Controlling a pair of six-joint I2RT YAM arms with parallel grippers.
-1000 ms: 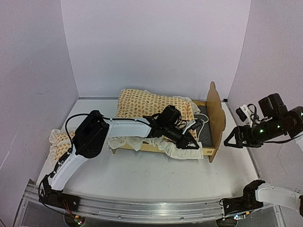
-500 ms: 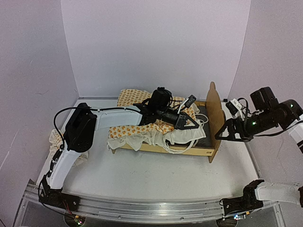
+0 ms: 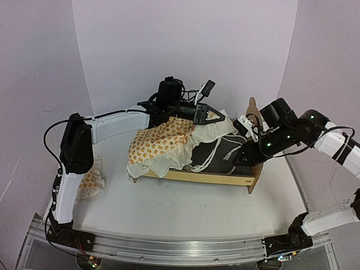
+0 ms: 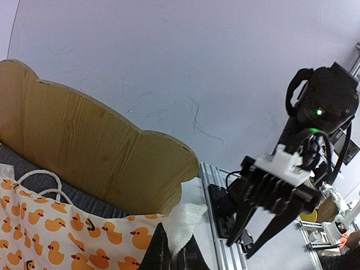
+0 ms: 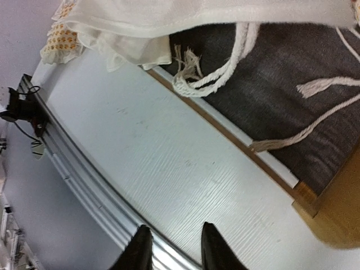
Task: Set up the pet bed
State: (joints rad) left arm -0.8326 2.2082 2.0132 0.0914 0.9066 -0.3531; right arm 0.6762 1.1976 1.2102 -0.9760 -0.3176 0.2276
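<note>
Looking down from above, I see the small ruffled pillow point(image 3: 90, 181) at the left of the frame, lying on the white table point(image 3: 185, 214) just beside my left arm. That arm rises from the lower left corner and stretches to the upper middle of the frame. There my left gripper point(image 3: 211, 116) is pressed together on a white edge of the duck-printed mattress cover point(image 3: 163, 140), holding that end raised above the bed. In the left wrist view the pinched cloth bunches right at my fingertips point(image 4: 169, 250). The rest of the cover hangs down to the left, draping over the left end of the frame.

The pet bed point(image 3: 208, 177) sits in the middle of the frame, a little right of centre, its long side rail facing the bottom edge. Its dark grey base point(image 3: 216, 154) is uncovered on the right half, with the cover's white ties point(image 5: 214, 79) lying looped across it.

Further right, my right gripper point(image 5: 173, 247) hangs low at the bed's right end, close to the near corner. Its fingers are spread partway with nothing between them; under them the right wrist view shows table and the metal rail. The wavy headboard point(image 3: 254, 108) stands upright at the bed's right end, partly hidden behind my right arm.
</note>
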